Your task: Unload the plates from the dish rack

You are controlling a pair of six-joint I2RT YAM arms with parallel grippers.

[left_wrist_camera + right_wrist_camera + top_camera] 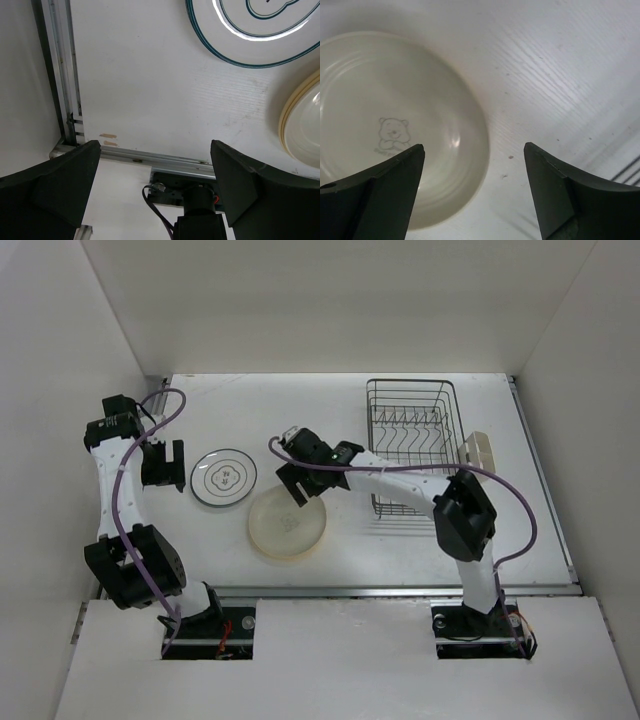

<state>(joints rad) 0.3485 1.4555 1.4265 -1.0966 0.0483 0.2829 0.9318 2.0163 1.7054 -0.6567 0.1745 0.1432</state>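
The dish rack [412, 445] at the upper right looks empty. A white plate [223, 478] and a cream plate [285, 530] lie flat on the bench [330, 400], mid-frame. The right end effector [472, 170] hangs wide open over the cream plate's edge, holding nothing. The left end effector [155, 170] is open and empty too.

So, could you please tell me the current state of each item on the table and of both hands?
Dark wire dish rack: upright, no plates in it.
White round plate with thin dark rim: flat on the table.
Cream round plate: flat on the table.
Left hand: open, empty.
Right hand: open, empty, over the cream plate.
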